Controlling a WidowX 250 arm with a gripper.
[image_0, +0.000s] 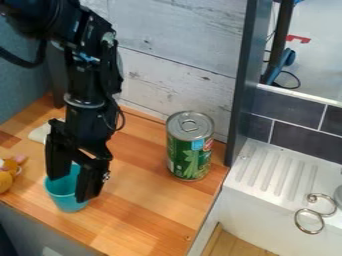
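Spread apart, the jaws of the black gripper (70, 189) are held low at the teal cup (65, 192), with one jaw on each side of part of it. Whether the cup is touched by them cannot be told. The cup is stood on the wooden worktop (150, 205), to the left of the tall can (190, 152) and a bit nearer the front edge, well apart from it. The can is used here as the mark for all places. It is stood upright, and it is wrapped in a green label with a small blue patch near the top. A ring is fixed on its silver lid (190, 125).

Far to the left of the can, past the cup, a yellow and pink toy (7, 177) is partly cut off by the edge of the view. A pale thing (40, 134) is partly hidden behind the gripper, also left of the can. Behind the can, pale boards (180, 67) are seen. Just to its right, a dark post (238, 90) is seen. Farther right, a white sink (270, 175) with grooves is set below dark tiles (300, 135), and two metal rings (309, 221) are seen by it.
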